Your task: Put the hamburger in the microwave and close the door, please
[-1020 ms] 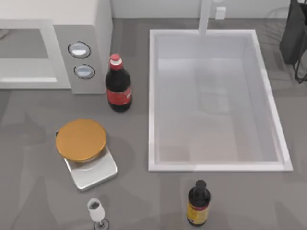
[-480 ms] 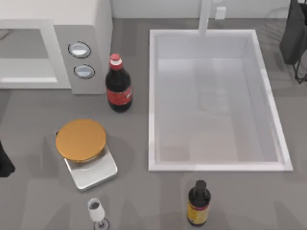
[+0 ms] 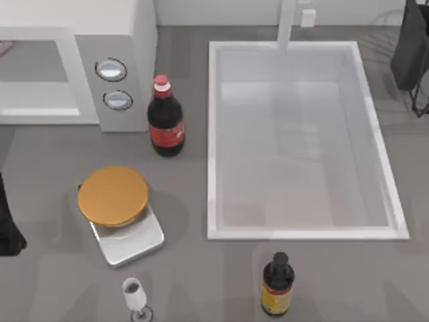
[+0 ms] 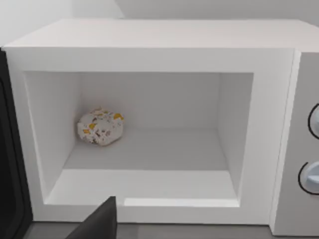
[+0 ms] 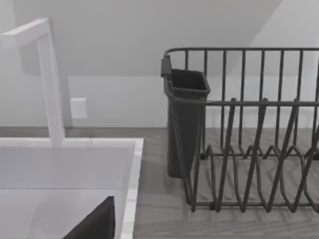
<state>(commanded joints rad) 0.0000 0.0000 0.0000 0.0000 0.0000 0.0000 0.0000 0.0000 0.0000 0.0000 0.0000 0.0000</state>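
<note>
Entering at table's left edge, left gripper [image 3: 8,231] mostly cropped, grip unreadable, hamburger [image 3: 112,195] in microwave.

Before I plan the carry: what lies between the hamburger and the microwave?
Nothing: the hamburger is already in the microwave; in the top view, the cola bottle stands off to the right.
</note>
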